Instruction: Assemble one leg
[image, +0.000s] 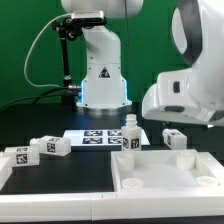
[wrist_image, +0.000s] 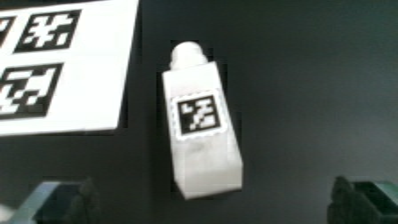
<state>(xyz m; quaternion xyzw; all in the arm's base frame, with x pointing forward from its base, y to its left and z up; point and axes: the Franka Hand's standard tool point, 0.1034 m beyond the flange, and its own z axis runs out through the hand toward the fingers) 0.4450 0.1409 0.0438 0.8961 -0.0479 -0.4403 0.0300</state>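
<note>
Poised, with gripper (wrist_image: 210, 200) spread wide and empty, over the leg (wrist_image: 201, 118) just beside the marker board (wrist_image: 63, 65). Approach-to-grasp step; hard to tell whether upright or lying. Next: descend centred, then close.

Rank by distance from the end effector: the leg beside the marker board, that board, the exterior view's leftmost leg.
1. Near leg, just ahead of the open end effector.
2. Marker board, alongside that leg.
3. Leftmost leg, past the board, outside the wrist view.
</note>
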